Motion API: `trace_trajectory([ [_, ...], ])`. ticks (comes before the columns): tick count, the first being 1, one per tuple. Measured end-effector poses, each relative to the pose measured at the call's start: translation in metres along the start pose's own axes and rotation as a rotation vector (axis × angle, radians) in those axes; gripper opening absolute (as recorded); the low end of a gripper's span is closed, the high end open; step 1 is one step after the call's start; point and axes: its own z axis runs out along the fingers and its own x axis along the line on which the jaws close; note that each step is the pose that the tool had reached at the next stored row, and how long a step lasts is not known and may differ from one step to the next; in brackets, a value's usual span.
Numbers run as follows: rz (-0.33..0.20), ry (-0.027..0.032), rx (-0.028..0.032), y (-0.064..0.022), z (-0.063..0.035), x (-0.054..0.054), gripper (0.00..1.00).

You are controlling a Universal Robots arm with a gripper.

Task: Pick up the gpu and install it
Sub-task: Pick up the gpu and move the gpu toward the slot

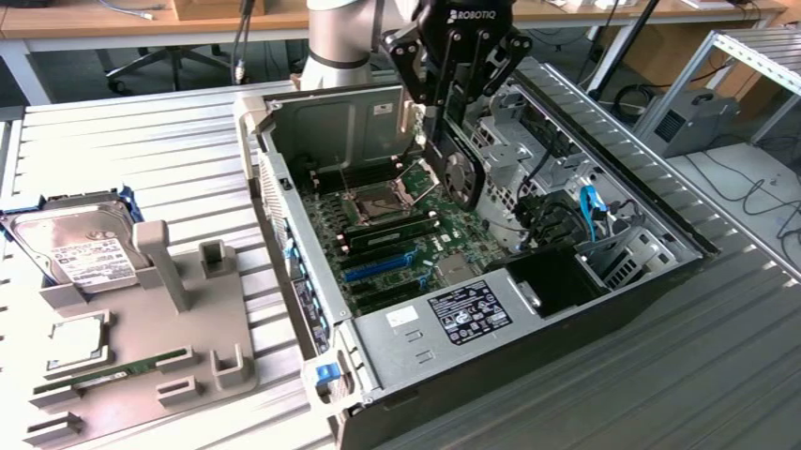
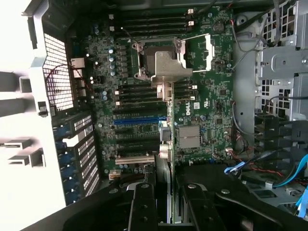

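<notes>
Misalignment is my worry: my end effector [image 1: 448, 124] is half-closed on the gpu [image 1: 460, 176], holding it edge-down well above the motherboard [image 1: 414, 211] inside the open computer case [image 1: 626, 281]. If the card's edge sits off the motherboard's blue expansion slot [image 2: 137, 120], I judge it could jam or scrape neighbouring components.

The hand [image 1: 452, 141] covers the top of the gpu [image 1: 460, 180]; the arm [image 1: 340, 33] is cut off by the exterior view's upper edge.

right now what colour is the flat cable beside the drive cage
Blue: the flat cable shows best in the exterior view.
</notes>
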Motion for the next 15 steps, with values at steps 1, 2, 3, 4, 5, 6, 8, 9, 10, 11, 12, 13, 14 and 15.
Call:
trace_trajectory([
  [1, 0.0, 0.0001, 0.0001, 0.0001, 0.0001, -0.001, 0.26],
  [2, 0.0, 0.0001, 0.0001, 0.0003, 0.0002, -0.002, 0.26],
  [3, 0.0, 0.0, 0.0, 0.0004, 0.0003, -0.003, 0.26],
  [4, 0.0, 0.0, 0.0, 0.0005, 0.0005, -0.004, 0.26],
  [5, 0.0, 0.0, 0.0001, 0.0006, 0.0006, -0.005, 0.26],
  [6, 0.0, 0.0001, 0.0002, 0.0008, 0.0008, -0.006, 0.26],
  [8, 0.0, 0.0001, 0.0002, 0.0015, 0.0015, -0.007, 0.26],
  [9, 0.0, 0.0, 0.0001, 0.0018, 0.0018, -0.008, 0.26],
  [10, 0.0, 0.0, 0.0, 0.0022, 0.0021, -0.009, 0.26],
  [11, 0.0, 0.0, 0.0, 0.0028, 0.0024, -0.01, 0.26],
  [12, 0.0, 0.0, 0.0, 0.0034, 0.0025, -0.01, 0.26],
  [13, 0.0, 0.0001, 0.0001, 0.004, 0.0026, -0.011, 0.26],
  [14, 0.0, 0.0001, 0.0001, 0.0049, 0.0027, -0.011, 0.26],
  [15, 0.0, 0.0001, 0.0001, 0.006, 0.0026, -0.012, 0.26],
])
